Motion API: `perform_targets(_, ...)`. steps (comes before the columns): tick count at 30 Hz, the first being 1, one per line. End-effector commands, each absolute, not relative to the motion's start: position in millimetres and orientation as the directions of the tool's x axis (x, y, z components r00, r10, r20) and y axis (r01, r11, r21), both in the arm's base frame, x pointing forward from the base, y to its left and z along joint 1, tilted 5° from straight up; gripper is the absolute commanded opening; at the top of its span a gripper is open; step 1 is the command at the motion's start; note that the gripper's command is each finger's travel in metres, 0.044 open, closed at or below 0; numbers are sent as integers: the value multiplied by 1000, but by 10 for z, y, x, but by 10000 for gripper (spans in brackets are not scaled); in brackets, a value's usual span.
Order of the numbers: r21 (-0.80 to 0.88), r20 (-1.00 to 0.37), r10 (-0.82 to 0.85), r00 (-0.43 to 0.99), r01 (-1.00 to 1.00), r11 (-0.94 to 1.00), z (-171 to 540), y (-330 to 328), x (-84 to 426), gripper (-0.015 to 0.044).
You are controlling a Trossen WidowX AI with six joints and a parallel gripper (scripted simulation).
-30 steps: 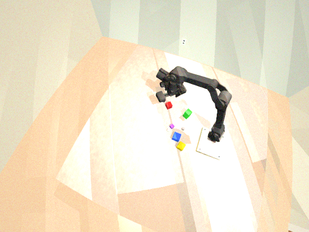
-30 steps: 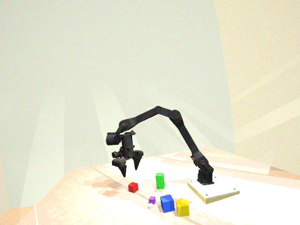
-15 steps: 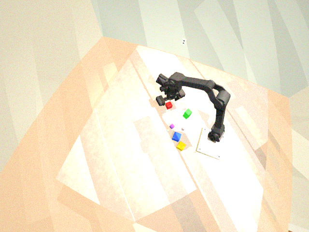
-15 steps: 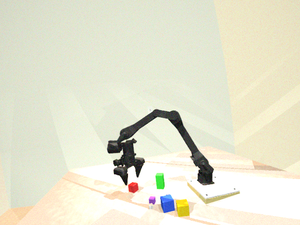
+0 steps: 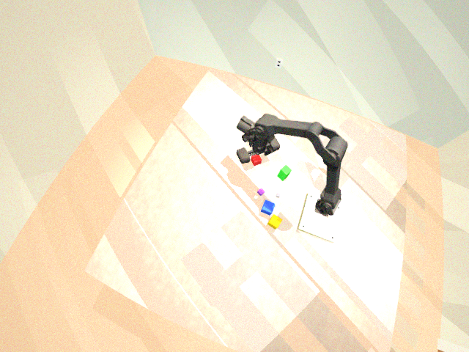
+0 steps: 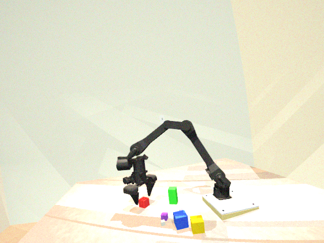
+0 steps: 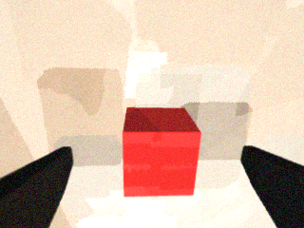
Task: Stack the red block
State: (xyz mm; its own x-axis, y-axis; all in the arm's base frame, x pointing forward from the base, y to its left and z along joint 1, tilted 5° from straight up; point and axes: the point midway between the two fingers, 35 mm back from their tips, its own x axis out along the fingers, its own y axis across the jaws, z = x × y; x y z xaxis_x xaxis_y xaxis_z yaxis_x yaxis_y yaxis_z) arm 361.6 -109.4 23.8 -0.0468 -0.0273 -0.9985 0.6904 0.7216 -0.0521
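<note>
Pale, patchy light covers the bench (image 6: 274, 209), where we note a white base plate (image 6: 235, 207) carrying the arm (image 6: 198, 149). We find the arm reaching out and down, with the gripper (image 6: 143, 198) pointing at the bench and its fingers released wide, holding nothing. We record the red block (image 6: 144, 202) resting on the bench between the two fingertips; the wrist view shows it centred, with a gap on either side and no contact. We see the green tower (image 6: 172, 195) upright on the bench, near the red block on the side toward the arm's base, apart from it. We also note a purple block (image 6: 164, 215), a blue block (image 6: 180, 219) and a yellow block (image 6: 197, 224) grouped nearer the exterior camera, away from the gripper.
</note>
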Motion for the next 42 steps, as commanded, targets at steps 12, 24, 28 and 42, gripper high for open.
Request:
perform_targets(12, -50, -999, -21, -50, 693, 719, 28, -1085, 3592, 440)
perform_targets(24, -50, -999, -21, -50, 693, 719, 33, -1085, 3592, 440)
perform_targets(28, -50, -999, -21, -50, 693, 719, 33, -1085, 3592, 335)
perform_targets(42, -50, -999, -21, -50, 693, 719, 33, -1085, 3592, 105)
